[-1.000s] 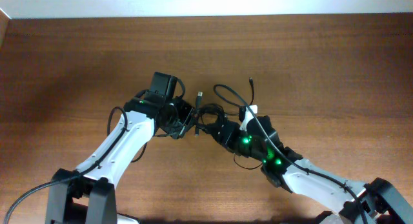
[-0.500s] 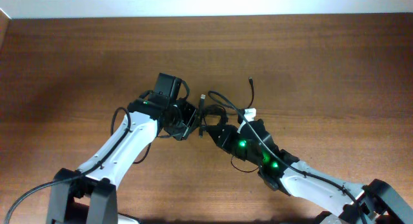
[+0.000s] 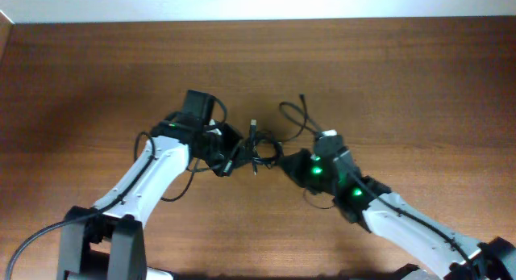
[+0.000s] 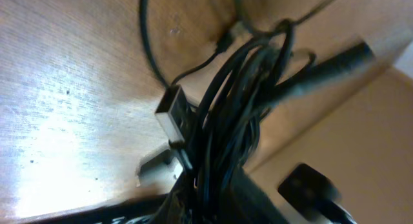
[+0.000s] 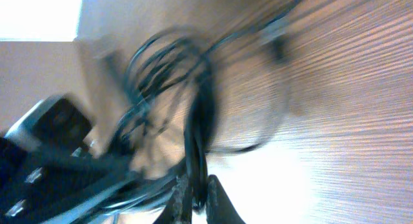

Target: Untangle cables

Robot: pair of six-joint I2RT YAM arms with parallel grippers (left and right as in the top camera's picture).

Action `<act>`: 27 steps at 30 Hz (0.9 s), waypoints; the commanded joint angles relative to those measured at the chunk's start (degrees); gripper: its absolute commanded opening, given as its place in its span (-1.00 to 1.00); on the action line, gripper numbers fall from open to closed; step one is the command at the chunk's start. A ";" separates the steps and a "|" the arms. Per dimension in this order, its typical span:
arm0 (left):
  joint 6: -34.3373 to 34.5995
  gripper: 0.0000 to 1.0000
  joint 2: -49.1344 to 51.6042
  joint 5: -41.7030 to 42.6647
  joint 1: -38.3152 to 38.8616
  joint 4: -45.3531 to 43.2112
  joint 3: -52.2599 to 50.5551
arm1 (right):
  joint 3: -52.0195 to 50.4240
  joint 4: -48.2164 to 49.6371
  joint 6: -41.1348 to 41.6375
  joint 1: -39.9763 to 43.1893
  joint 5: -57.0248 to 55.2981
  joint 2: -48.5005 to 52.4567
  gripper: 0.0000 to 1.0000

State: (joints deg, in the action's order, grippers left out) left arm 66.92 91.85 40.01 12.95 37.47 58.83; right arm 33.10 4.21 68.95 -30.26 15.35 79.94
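Near the middle of the desk [image 3: 97,78], the cables [image 3: 260,148] sit bunched between 2 arms — left pincer [image 3: 228,159] clamped on the bundle, right pincer [image 3: 289,161] clamped on a strand opposite — likely so that pulling apart loosens the knot.

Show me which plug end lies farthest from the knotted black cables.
The slim dark plug, out alone toward the upper right of the overhead view; the flat silvery plug pokes out right beside the knotted thin black cables.
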 commanded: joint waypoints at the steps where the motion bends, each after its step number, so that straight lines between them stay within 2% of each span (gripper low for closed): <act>1: -3.65 -1.00 -1.57 2.73 -8.61 0.50 1.22 | -4.15 -6.78 -5.77 7.76 -10.93 -0.44 -0.91; 2: -3.65 -1.00 -1.57 2.67 -9.75 0.46 1.22 | -4.15 -7.56 -6.71 8.28 -10.93 -1.27 -0.91; 4: -3.61 -0.87 -1.57 2.69 -11.34 0.00 1.22 | -4.15 -8.37 -8.61 8.59 -10.88 -2.60 -0.92; 8: -3.65 -0.48 -1.57 1.99 -11.54 -0.98 1.22 | -4.13 -8.17 -12.02 8.52 -4.85 -3.85 -0.92; 9: -3.69 -0.30 -1.57 1.16 -11.17 -0.92 1.22 | -4.13 -8.09 -12.00 8.52 -3.56 -3.85 -0.92; 10: -4.66 0.08 -1.57 -0.55 -10.45 -0.94 1.22 | -4.13 -8.11 -12.00 8.52 -2.27 -3.85 -0.91; 11: -6.16 0.29 -1.57 -2.95 -9.60 -0.92 1.22 | -4.13 -8.11 -12.00 8.52 -1.55 -3.85 -0.89; 12: -8.11 0.60 -1.57 -6.34 -8.39 -0.68 1.22 | -4.13 -8.11 -12.00 8.52 -0.81 -3.85 -0.87; 14: -10.51 0.84 -1.57 -11.54 -6.05 0.70 1.22 | -4.13 -8.31 -12.02 8.52 -0.76 -3.85 -0.83; 16: -12.79 0.87 -1.57 -16.41 -4.00 1.22 1.22 | -4.13 -8.33 -12.81 8.52 -0.74 -3.85 -0.82; 22: -16.46 0.67 -1.57 -33.81 -0.50 7.21 1.22 | -4.15 -8.61 -13.07 8.52 -0.74 -3.82 -0.75; 23: -16.39 0.24 -1.57 -35.69 -0.35 10.40 1.22 | -4.15 -8.74 -13.07 8.52 -0.76 -3.82 -0.73; 24: -15.67 0.09 -1.57 -34.71 -0.35 11.39 1.22 | -4.15 -8.81 -13.07 8.52 -0.76 -3.82 -0.72; 25: -13.64 0.03 -1.57 -32.87 -0.35 12.37 1.22 | -4.15 -8.96 -13.07 8.52 -0.76 -3.82 -0.71; 26: -10.73 0.03 -1.57 -30.08 -0.33 13.18 1.22 | -4.15 -9.07 -13.07 8.52 -0.76 -3.82 -0.71; 27: -7.91 0.12 -1.57 -27.26 -0.33 13.70 1.22 | -4.15 -9.27 -13.07 8.52 -0.76 -3.82 -0.70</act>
State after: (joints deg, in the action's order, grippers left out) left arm 52.95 91.50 10.09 12.43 49.63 59.18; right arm 28.69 -4.67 56.58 -21.78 14.46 76.75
